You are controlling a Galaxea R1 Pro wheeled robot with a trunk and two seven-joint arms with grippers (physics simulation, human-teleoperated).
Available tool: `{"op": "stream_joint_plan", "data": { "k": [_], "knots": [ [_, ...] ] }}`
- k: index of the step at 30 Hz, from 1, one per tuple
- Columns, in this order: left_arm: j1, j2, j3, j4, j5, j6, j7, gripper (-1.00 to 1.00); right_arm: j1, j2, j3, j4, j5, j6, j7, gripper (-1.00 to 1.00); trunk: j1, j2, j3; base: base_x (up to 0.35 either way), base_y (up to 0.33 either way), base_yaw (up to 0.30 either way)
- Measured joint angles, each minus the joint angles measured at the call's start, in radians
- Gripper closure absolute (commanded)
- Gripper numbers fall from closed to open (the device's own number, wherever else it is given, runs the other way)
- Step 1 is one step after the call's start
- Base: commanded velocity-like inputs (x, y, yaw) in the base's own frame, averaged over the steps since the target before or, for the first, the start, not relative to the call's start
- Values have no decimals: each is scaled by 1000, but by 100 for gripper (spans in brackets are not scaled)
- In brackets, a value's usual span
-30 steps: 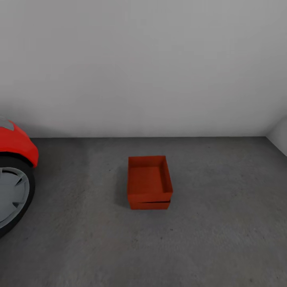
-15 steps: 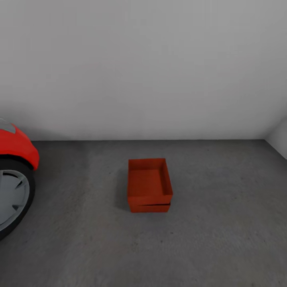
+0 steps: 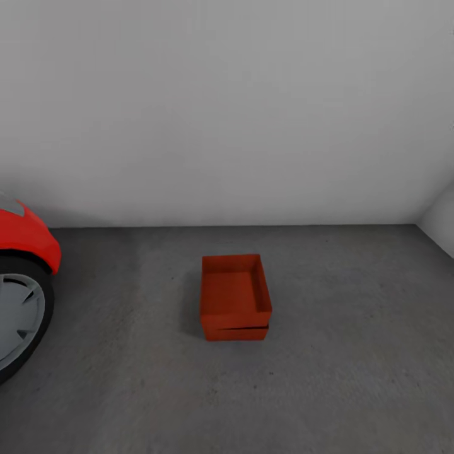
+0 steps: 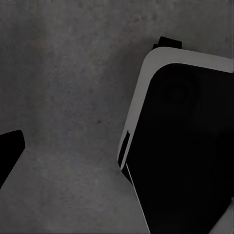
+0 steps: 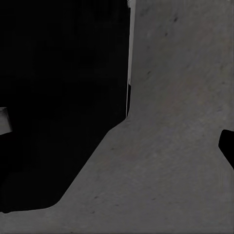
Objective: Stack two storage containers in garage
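Observation:
Two red-orange storage containers stand stacked on the dark grey garage floor (image 3: 353, 359) in the middle of the head view. The upper container (image 3: 234, 291) is open-topped and empty, and it rests slightly askew on the lower container (image 3: 237, 333), of which a thin front strip shows. In the left wrist view my left gripper (image 4: 117, 151) hangs over bare concrete with one dark fingertip (image 4: 9, 151) at the picture's edge. My right gripper (image 5: 117, 146) likewise shows one fingertip (image 5: 228, 146) at the edge. Both hold nothing and are away from the stack.
A red car (image 3: 28, 239) with its wheel (image 3: 16, 318) stands at the left. A plain light grey wall (image 3: 227, 113) runs behind the stack, with a corner at the far right (image 3: 441, 221). My dark base with a white rim (image 4: 141, 92) shows in both wrist views.
The whole head picture has drifted slightly downward, so the camera has moved. The stacked containers keep their place on the floor beside the car.

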Motion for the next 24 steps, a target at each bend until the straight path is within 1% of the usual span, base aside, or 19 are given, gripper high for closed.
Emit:
{"op": "stream_joint_plan", "data": {
  "k": [24],
  "knots": [
    [0,0,0,0,0,-1,0,-100,0,-1,0,0,2,3,1,-100,0,0,39,0,0,0]
  ]
}}
